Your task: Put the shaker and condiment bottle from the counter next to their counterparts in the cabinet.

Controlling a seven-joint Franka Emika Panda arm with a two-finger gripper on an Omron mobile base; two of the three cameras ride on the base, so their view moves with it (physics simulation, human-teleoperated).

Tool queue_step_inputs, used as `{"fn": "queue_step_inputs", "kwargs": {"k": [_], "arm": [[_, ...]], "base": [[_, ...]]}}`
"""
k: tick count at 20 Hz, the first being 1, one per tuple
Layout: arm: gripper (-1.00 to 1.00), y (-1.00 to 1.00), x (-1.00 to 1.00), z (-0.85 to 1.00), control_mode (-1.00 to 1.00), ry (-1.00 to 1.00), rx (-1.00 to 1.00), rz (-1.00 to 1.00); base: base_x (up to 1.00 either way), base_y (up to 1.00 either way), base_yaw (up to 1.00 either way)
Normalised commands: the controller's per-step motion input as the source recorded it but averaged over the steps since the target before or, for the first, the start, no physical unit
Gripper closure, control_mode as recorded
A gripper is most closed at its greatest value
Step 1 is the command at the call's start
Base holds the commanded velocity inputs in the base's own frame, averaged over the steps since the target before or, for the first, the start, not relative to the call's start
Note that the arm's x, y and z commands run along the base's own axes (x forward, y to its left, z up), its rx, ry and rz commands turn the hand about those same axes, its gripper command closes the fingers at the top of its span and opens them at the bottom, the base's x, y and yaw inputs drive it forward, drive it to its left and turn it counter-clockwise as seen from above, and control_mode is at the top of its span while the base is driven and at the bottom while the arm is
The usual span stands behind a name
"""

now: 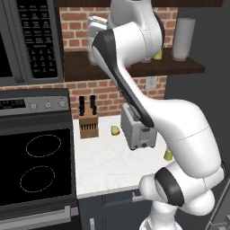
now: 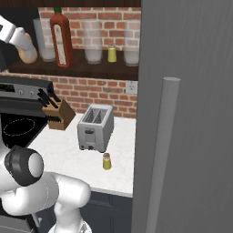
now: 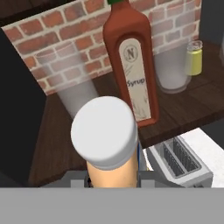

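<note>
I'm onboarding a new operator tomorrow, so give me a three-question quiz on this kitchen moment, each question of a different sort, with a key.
1. True or false: the olive-yellow shaker stands on the counter in front of the toaster.
2. What does the gripper hold? A) knife block B) condiment bottle C) glass
3. Fill in: on the cabinet shelf, the tall dark-red bottle has a ___ cap.

Key: 1 true; 2 B; 3 green.

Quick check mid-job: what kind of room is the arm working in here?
A rendered home kitchen, it seems: a black stovetop beside a white stone counter with a toaster and knife block, under a brick-backed cabinet shelf.
</note>
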Motion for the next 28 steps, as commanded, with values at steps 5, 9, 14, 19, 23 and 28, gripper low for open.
{"fn": "queue_step_inputs", "kwargs": {"k": [5, 9, 14, 19, 23, 28], "arm": [[1.00, -0.02, 0.00, -0.22, -1.00, 0.00, 0.00, 0.00], [1.00, -0.04, 0.01, -0.21, -1.00, 0.00, 0.00, 0.00], [1.00, -0.05, 0.04, -0.20, -1.00, 0.00, 0.00, 0.00], [1.00, -0.03, 0.04, -0.18, -1.00, 0.00, 0.00, 0.00], [1.00, -0.01, 0.01, -0.12, -1.00, 0.00, 0.00, 0.00], [1.00, 0.00, 0.00, -0.07, -1.00, 0.00, 0.00, 0.00]], "base": [[0.00, 0.00, 0.00], [0.00, 0.00, 0.00], [0.00, 0.00, 0.00], [0.00, 0.00, 0.00], [0.00, 0.00, 0.00], [0.00, 0.00, 0.00]]}}
